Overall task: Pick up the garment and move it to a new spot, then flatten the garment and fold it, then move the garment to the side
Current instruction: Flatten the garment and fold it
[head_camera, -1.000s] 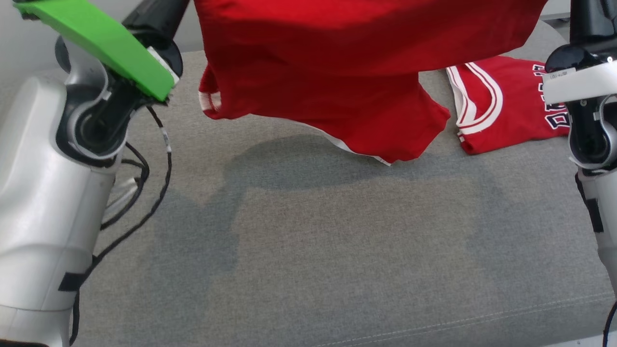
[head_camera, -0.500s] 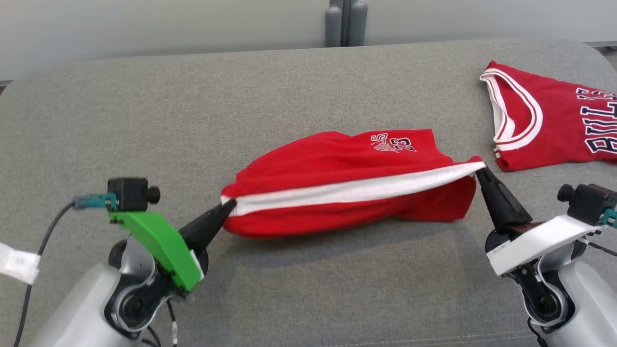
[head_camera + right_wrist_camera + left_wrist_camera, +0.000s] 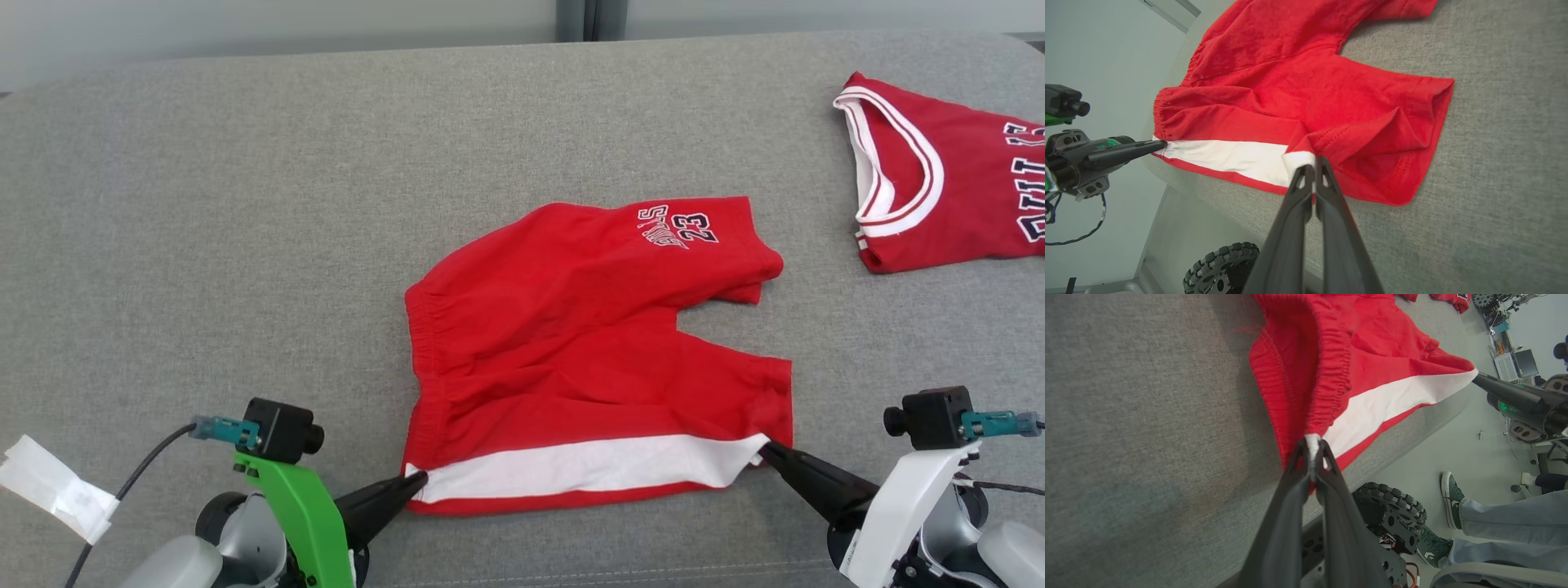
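Closest to me, both sets of fingers are pressed together on cloth. My left fingers point(image 3: 415, 482) pinch the waistband corner of the red shorts point(image 3: 588, 343), right where the white side stripe point(image 3: 588, 467) begins. My right fingers point(image 3: 764, 447) pinch the other end of that stripe, at the hem of the near leg. The stripe runs taut between the two grips, just inside the near edge of the grey bench point(image 3: 245, 204).

Beyond it, the shorts lie spread across the middle of the bench. The elastic waistband point(image 3: 424, 359) is on my left and the two legs point right. The far leg, with its "23" print point(image 3: 682, 227), is angled away from the near one. In the right wrist view the near leg's hem gapes and bunches a little beside my fingers.

Farthest off, at the right, a red jersey point(image 3: 939, 180) rests well apart from the shorts.

I judge the pick-and-place done and the flattening nearly so. Some creases around the waistband and that loose hem are left to smooth. The fold and the move to the side have not begun.
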Robot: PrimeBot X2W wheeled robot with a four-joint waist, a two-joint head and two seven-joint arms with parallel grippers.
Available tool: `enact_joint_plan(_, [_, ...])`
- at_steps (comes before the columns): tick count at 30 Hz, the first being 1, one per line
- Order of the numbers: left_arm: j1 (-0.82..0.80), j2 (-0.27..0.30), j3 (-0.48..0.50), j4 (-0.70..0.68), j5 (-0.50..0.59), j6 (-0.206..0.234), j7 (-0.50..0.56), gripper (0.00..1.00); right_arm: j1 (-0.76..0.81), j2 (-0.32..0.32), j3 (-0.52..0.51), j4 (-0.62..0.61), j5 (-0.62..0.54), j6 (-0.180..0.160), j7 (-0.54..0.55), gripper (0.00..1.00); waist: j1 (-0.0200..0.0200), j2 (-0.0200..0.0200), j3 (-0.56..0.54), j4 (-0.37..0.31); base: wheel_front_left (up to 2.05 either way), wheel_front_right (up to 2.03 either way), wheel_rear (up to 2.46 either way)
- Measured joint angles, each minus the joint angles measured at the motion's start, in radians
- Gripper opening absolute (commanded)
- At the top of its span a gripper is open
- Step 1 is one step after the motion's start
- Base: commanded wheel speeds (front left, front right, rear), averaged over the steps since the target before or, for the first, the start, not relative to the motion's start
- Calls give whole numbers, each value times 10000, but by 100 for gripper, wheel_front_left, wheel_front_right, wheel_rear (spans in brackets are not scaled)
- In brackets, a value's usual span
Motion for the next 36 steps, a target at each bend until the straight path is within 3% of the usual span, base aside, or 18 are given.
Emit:
enact_joint_plan(4, [-10, 148, 228, -155, -313, 48, 163, 0, -337, -224, 197, -510, 169, 0, 412, 0, 0, 0, 319, 14, 0, 0, 0])
enact_joint_plan(10, [-778, 159, 581, -12, -1185, 267, 1124, 0, -2165, -437, 209, -642, 662, 0, 1296, 0, 0, 0, 944, -62, 0, 0, 0])
enact_joint_plan(17, [-3676, 167, 1179, 368, -1158, 811, 2013, 0, -4853, -454, -169, -52, 1189, 0, 2393, 0, 0, 0, 1802, -231, 0, 0, 0])
enact_joint_plan(21, [-5814, 65, 1870, 639, -449, 1127, 1885, 0, -6777, -224, -1093, 372, 1262, 0, 2466, 0, 1, 0, 2321, -318, 0, 0, 0])
enact_joint_plan(25, [-8138, -75, 2514, 729, 299, 1206, 1434, 0, -9117, 69, -2243, 575, 901, -42, 1753, 0, 0, 0, 2853, -382, 0, 0, 0])
enact_joint_plan(29, [-9872, -608, 2976, 988, 1095, 802, 341, 0, -11269, 171, -3164, 631, -278, -10, 219, 0, 1, 0, 3276, -405, 0, 0, 0])
enact_joint_plan(33, [-10547, -842, 3110, 1277, 1271, 420, -272, 0, -12038, 393, -3198, 635, -959, 6, -945, 0, 1, 0, 3416, -304, 0, 0, 0])
enact_joint_plan(36, [-10187, -999, 2882, 1691, 1198, 276, -462, 0, -11826, 401, -2395, 763, -1269, 6, -1060, 0, 1, 0, 3413, -179, 0, 0, 0])
